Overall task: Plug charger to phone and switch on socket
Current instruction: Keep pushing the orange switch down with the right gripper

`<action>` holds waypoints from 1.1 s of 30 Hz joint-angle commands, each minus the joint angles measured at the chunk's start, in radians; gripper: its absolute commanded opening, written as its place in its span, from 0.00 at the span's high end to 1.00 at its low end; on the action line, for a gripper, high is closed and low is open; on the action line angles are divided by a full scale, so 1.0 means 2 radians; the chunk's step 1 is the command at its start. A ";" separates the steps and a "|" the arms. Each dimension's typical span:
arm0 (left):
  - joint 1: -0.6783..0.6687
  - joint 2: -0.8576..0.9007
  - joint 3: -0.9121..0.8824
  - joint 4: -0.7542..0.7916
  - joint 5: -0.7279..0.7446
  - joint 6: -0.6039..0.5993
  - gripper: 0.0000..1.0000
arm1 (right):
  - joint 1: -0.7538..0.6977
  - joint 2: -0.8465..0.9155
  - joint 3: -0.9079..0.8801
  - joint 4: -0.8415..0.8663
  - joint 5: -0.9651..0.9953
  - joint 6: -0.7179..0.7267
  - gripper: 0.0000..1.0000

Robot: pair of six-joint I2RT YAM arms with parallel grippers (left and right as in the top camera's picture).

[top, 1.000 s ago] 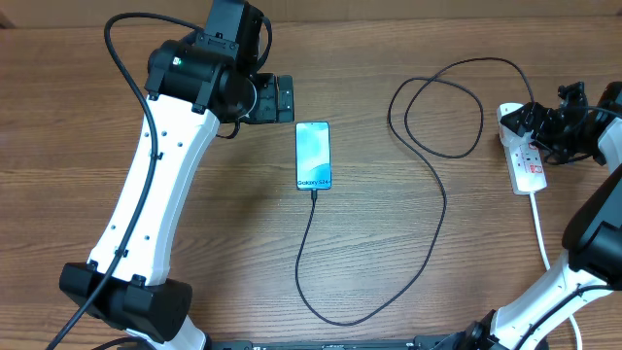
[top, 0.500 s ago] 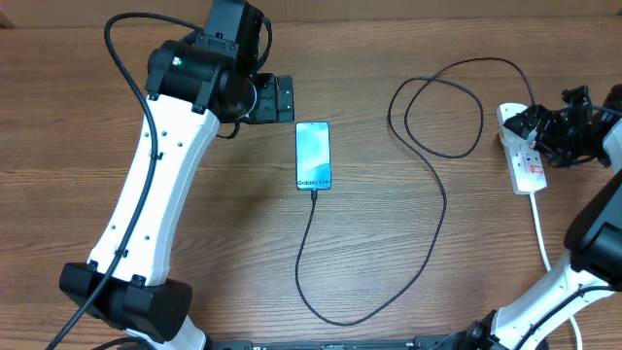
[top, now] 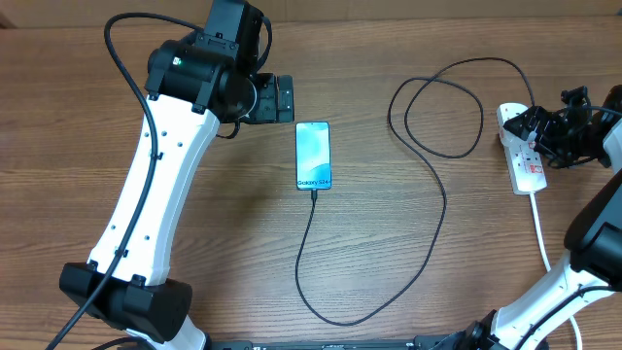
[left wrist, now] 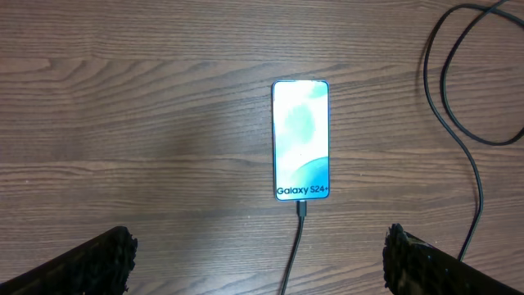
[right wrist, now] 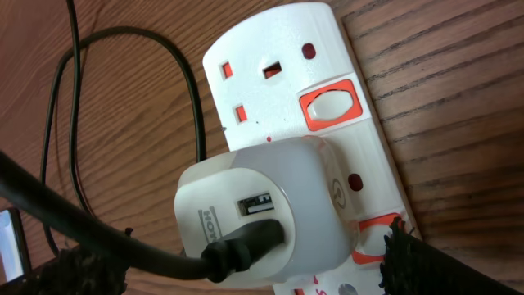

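Note:
The phone (top: 313, 156) lies screen-up mid-table, its teal screen lit. It also shows in the left wrist view (left wrist: 301, 139), where the charger's connector tip (left wrist: 302, 210) sits in its lower end. The black charger cable (top: 442, 209) loops round to the white socket strip (top: 529, 173) at the right. In the right wrist view its black plug (right wrist: 250, 242) sits in a white adapter (right wrist: 270, 197) on the strip (right wrist: 270, 45). My right gripper (right wrist: 254, 274) is open and straddles the adapter. Its right fingertip (right wrist: 422, 262) is at a red-ringed switch (right wrist: 375, 236). My left gripper (left wrist: 262, 266) is open and empty, hovering beyond the phone.
A second red-ringed switch (right wrist: 331, 105) sits beside a free outlet on the strip. The strip's white cord (top: 540, 233) runs toward the table's front. The left arm (top: 155, 185) spans the left side of the wooden table.
My right gripper has shifted slightly over the socket strip. The phone, the cable and the left arm have not moved.

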 commanded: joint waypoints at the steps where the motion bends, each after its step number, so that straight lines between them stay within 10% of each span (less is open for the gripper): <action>1: 0.002 0.003 -0.001 0.001 -0.007 0.006 0.00 | 0.009 -0.001 0.005 0.000 -0.003 -0.007 0.00; 33: 0.002 0.003 -0.001 0.001 -0.007 0.006 0.00 | 0.015 -0.001 -0.005 -0.003 -0.025 -0.028 0.00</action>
